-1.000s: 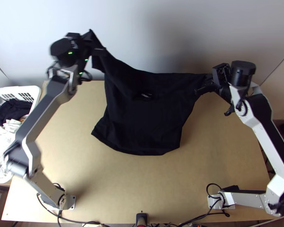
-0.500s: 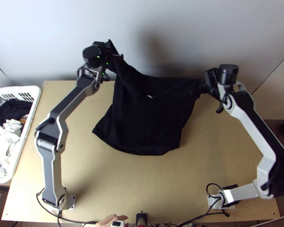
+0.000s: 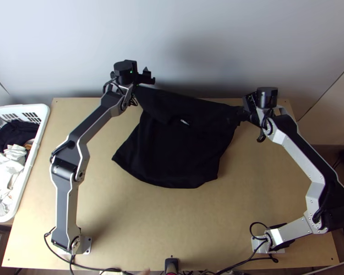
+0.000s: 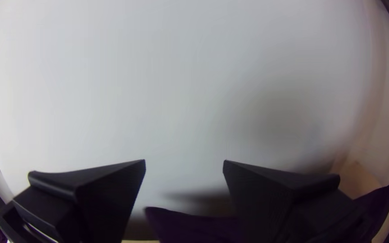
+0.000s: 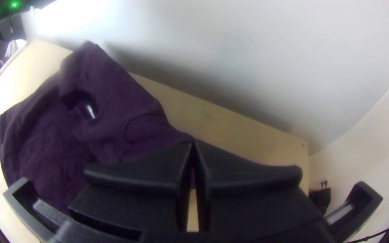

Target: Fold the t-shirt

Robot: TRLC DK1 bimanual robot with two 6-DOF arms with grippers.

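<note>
On the worktop (image 3: 126, 220), the t-shirt (image 3: 181, 160) lies partly spread, right fingers (image 5: 149, 168) clenching one far corner, left fingers (image 4: 109, 193) parted. Flattening seems in hand; next, lower and release that corner

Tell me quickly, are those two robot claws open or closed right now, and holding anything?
Left gripper: open, fingers wide apart, nothing between the tips.
Right gripper: closed, pinching a corner of the dark t-shirt.

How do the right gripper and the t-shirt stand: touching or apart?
Touching: the right wrist view shows the t-shirt narrowing into the pinched fingertips of the right gripper.
</note>
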